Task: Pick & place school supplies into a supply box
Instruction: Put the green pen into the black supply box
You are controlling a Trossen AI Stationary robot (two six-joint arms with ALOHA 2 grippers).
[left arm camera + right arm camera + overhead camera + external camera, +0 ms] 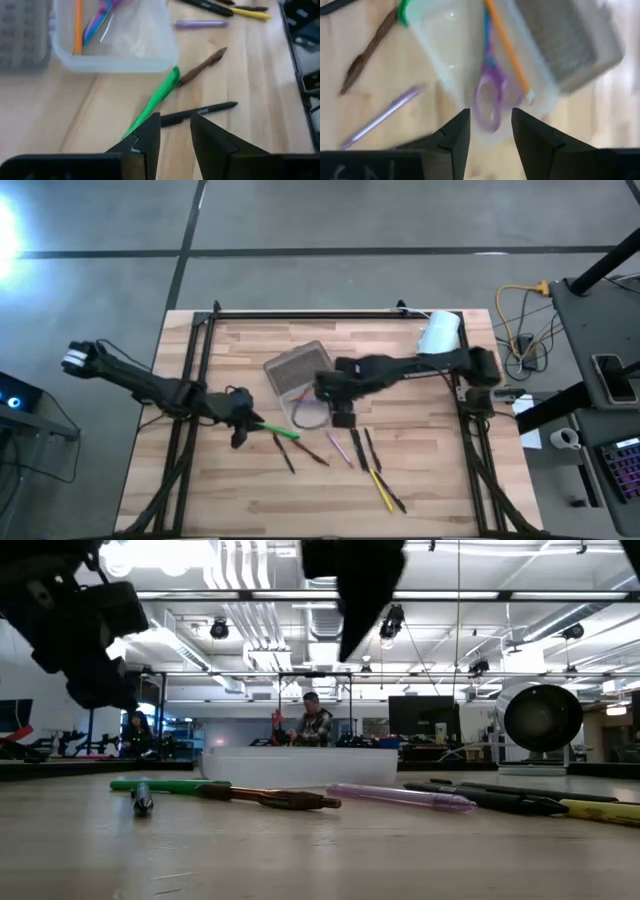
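Observation:
The supply box lies open at mid-table, with its grey half (296, 368) beside its clear half (445, 55). Purple-handled scissors (489, 100) and an orange pencil (507, 50) lie inside the clear half. My right gripper (490, 130) hovers open above the scissors and touches nothing. A green pen (157, 97), a dark pen (200, 111), a brown pencil (202, 65) and a purple pen (200, 23) lie flat on the wood. My left gripper (175, 135) is open above the table, near the green pen's near end, with nothing between its fingers.
More dark pens and a yellow one (380, 488) lie toward the table's near edge, right of centre. A white roll (440, 332) sits at the far right corner. Black frame rails (190, 380) run along the table's left, right and far sides. People sit in the room beyond.

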